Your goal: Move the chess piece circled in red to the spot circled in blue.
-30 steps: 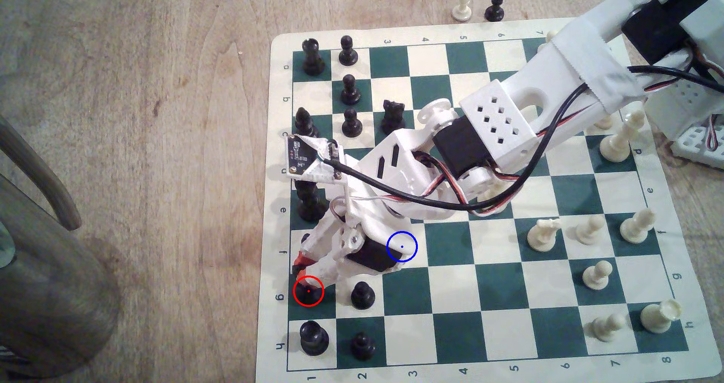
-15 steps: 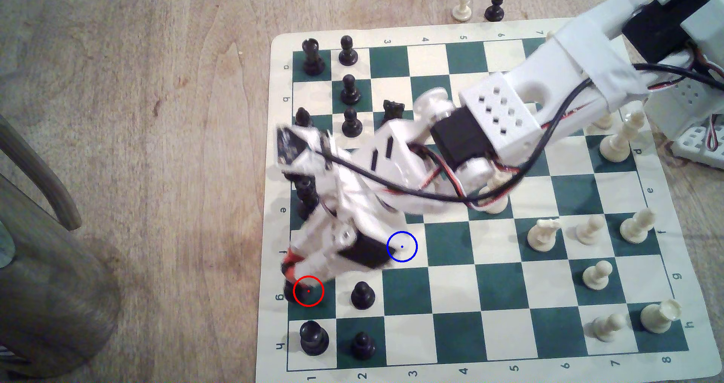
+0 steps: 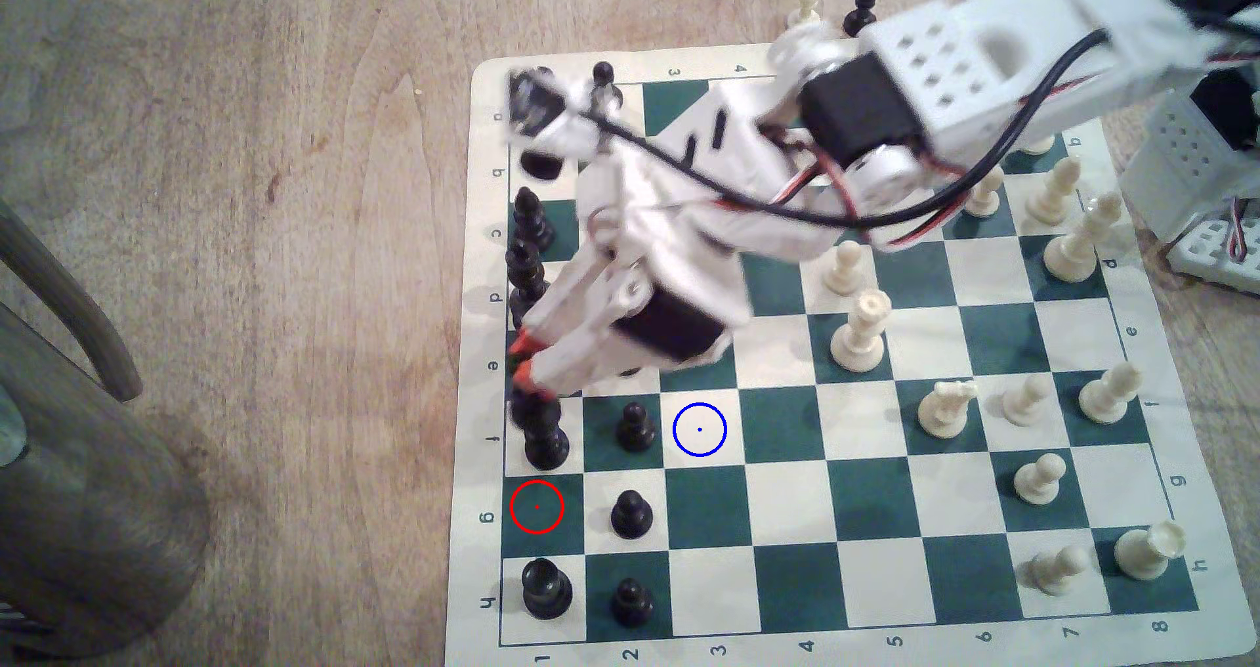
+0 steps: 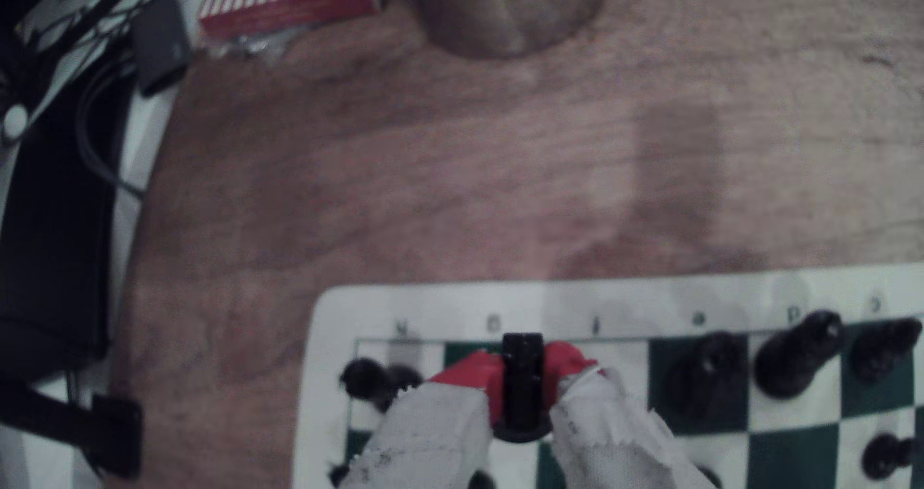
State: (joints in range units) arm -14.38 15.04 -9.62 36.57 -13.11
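Gripper (image 4: 522, 384) with red-tipped jaws closed on black knight (image 4: 522, 389), knight upright between the jaws and lifted above chessboard (image 3: 852, 503), blue-ringed cream square (image 3: 699, 429) near, beyond the jaw tips

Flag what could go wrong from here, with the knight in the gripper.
1. The gripper hangs low over a tall black piece; swinging toward the spot could clip it.
2. A black pawn stands on the square next to the spot, on the likely path, so a low carry or wide release may topple it.
3. The knight is pinched only by the red fingertips; it might slip or twist.
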